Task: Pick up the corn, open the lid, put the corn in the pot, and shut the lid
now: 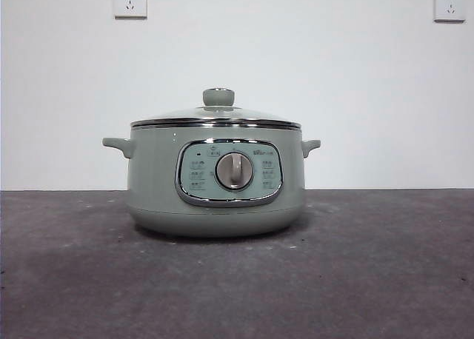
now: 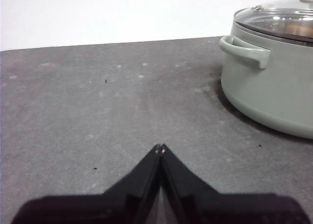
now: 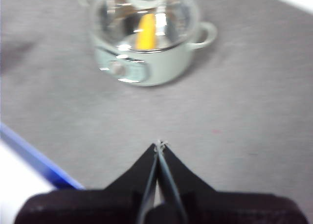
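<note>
On the wall behind the table, toward the left, there is one white socket (image 1: 129, 1); a second white socket (image 1: 449, 4) sits at the far right, two in all. Between them, on the dark grey table (image 1: 67, 280), stands one pot (image 1: 215, 198), sage-green, with a small handle on each side, a chrome-framed panel and one grey dial (image 1: 234, 170) facing the front camera. It stands well back from the table's front edge, about midway between the left and right edges. One lid (image 1: 216, 115) of clear glass with a steel rim rests flat on the pot's rim, its green knob upright on top. Nothing else stands on the table around the pot in the front view, and nothing blocks it.

The left gripper (image 2: 160, 146) hangs low over bare table beside the pot, near one side handle (image 2: 246, 51) but apart from it; its jaws are pressed together at the tips and hold nothing.

The right gripper (image 3: 160, 145) is high above the table on the panel side of the pot, well apart from it, jaws likewise closed tip to tip and empty. From there one corn (image 3: 145, 31), yellow-orange, shows through the glass lid, lying inside the pot. A blue strip (image 3: 36, 158) runs along the table's edge near this gripper.
</note>
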Action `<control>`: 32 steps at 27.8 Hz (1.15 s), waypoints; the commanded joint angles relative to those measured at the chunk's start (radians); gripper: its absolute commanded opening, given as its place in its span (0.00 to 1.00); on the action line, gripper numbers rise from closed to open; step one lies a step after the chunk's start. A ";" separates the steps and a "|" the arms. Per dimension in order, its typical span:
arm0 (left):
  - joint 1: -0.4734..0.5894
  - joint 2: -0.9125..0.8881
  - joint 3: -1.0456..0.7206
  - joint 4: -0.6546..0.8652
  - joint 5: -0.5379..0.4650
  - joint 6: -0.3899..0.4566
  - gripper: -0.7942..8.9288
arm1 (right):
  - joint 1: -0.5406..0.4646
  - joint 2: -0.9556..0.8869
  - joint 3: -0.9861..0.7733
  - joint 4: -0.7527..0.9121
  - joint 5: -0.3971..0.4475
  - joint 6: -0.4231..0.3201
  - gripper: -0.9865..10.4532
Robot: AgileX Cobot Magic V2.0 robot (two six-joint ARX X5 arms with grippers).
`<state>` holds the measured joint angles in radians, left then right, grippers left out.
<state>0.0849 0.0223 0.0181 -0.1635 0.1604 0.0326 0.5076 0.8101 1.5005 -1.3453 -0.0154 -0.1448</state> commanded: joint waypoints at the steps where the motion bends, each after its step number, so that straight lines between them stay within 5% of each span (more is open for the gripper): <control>1: 0.002 0.000 -0.010 0.006 0.003 -0.006 0.08 | -0.110 -0.089 -0.053 0.164 -0.083 -0.076 0.09; 7: 0.002 0.000 -0.010 0.006 0.003 -0.006 0.08 | -0.364 -0.392 -0.516 0.683 -0.109 -0.123 0.09; 18: 0.002 0.000 -0.010 0.006 0.003 -0.006 0.08 | -0.453 -0.655 -1.169 1.146 -0.108 -0.082 0.09; 32: 0.002 0.001 -0.010 0.006 0.003 -0.006 0.08 | -0.470 -0.802 -1.486 1.204 -0.045 0.004 0.09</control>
<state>0.0849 0.0235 0.0181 -0.1631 0.1604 0.0326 0.0387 0.0105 0.0227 -0.1474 -0.0570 -0.1631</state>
